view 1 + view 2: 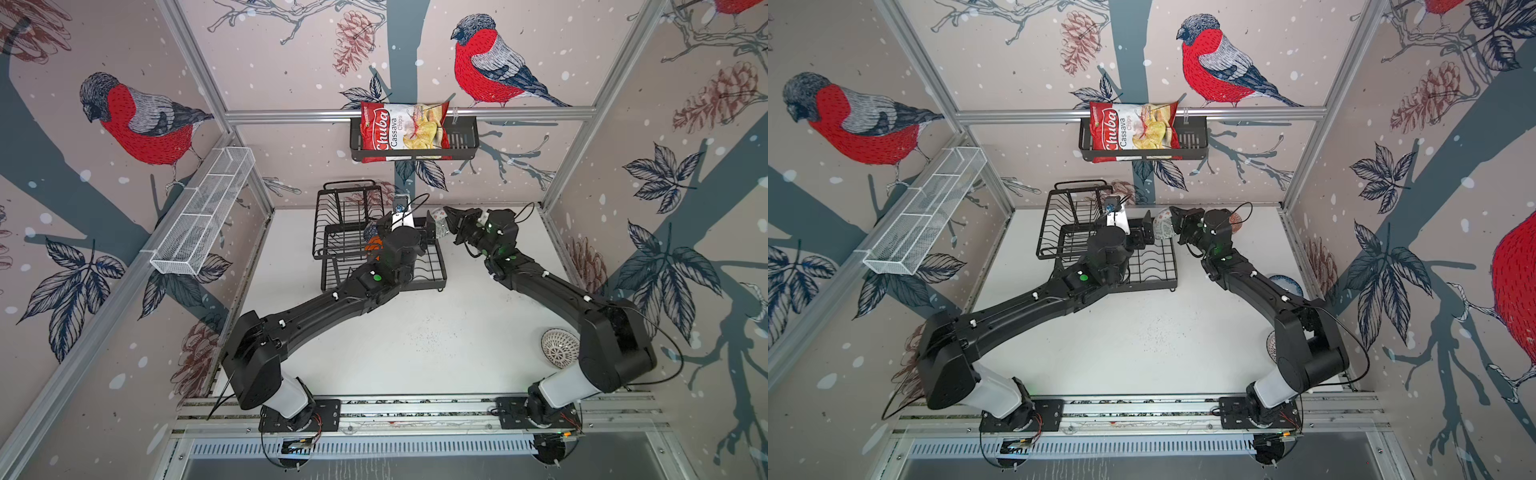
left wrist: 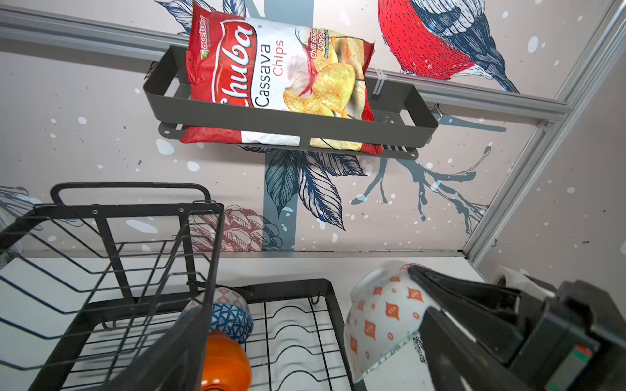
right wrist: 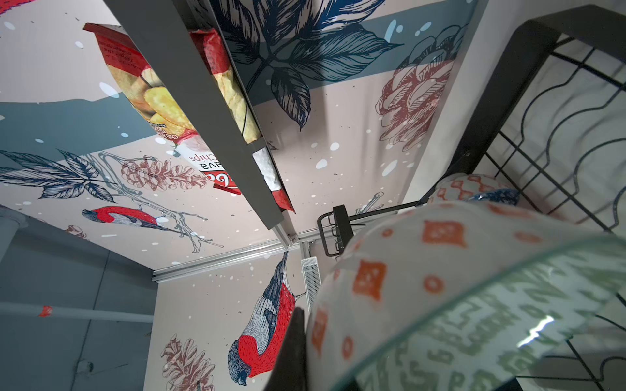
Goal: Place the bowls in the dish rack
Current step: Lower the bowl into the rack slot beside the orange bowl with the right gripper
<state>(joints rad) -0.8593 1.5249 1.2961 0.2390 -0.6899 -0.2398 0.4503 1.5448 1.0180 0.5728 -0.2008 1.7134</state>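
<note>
I am gripping the orange-and-white bowl (image 2: 382,318) by its rim in my right pincer (image 2: 421,292). It is hanging tilted on its side at the lower right of the left wrist view, with its diamond-dotted outer wall facing the dish rack (image 2: 135,270) just beside it.

The black wire rack is standing at centre in both top views. In its lower tier the blue geometric bowl (image 2: 233,318) and the plain orange bowl (image 2: 223,362) are lying side by side, touching and showing their outer walls.

The lattice bowl (image 1: 559,347) is sitting mouth-up at the lower right of a top view, partly hidden. A blue-rimmed bowl (image 1: 1287,284) is peeking out right of centre.
</note>
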